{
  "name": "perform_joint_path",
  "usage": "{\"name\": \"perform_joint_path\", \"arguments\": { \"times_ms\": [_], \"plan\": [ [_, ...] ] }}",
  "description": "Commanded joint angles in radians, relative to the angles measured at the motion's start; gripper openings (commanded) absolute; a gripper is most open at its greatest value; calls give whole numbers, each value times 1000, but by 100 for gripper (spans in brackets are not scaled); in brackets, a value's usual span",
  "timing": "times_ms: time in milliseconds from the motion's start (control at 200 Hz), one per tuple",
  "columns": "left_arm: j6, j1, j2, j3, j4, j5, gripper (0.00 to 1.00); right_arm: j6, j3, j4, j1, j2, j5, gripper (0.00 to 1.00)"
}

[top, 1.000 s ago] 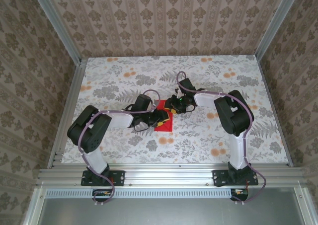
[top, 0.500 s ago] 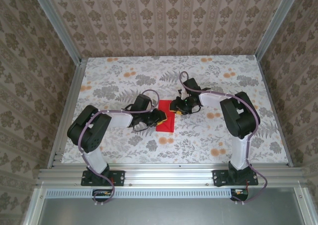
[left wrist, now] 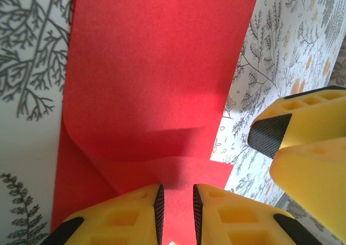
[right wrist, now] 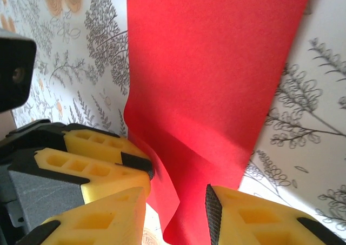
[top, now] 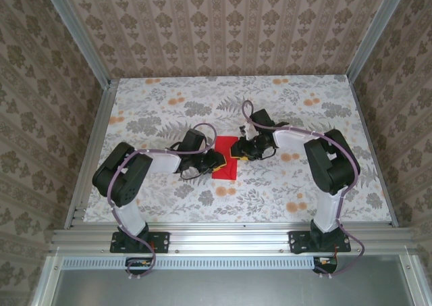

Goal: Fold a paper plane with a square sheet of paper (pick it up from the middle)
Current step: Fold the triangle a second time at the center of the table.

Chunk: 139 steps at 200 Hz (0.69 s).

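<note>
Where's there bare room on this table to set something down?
Free: the table's far strip along the back wall, and its near right corner beyond the right arm. Crowded: the centre, left gripper and right gripper at the red sheet.

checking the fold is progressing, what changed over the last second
The right arm swung its elbow outward to the right, and the right hand drew right, uncovering the far part of the paper. The left hand stayed put and the paper shifted slightly to the right.
</note>
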State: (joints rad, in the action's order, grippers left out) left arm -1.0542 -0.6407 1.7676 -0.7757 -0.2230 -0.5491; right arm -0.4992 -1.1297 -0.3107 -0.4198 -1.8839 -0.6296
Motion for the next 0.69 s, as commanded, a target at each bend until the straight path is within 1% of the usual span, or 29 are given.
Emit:
{"name": "perform_joint_path", "arguments": {
  "times_ms": [0, 395, 525, 585, 690],
  "plan": [
    [22, 3, 9, -24, 17, 9, 24, 35, 8, -41, -15, -1, -41, 37],
    [19, 3, 1, -22, 16, 13, 23, 41, -3, -56, -30, -40, -44, 35],
    [20, 3, 0, -23, 14, 13, 22, 39, -9, -52, -37, -56, -48, 32],
    [20, 3, 0, -25, 15, 11, 22, 36, -9, -41, -40, -61, -58, 29],
    [20, 3, 1, -25, 14, 12, 21, 23, -9, -18, -44, -70, -85, 26]
  ]
}}
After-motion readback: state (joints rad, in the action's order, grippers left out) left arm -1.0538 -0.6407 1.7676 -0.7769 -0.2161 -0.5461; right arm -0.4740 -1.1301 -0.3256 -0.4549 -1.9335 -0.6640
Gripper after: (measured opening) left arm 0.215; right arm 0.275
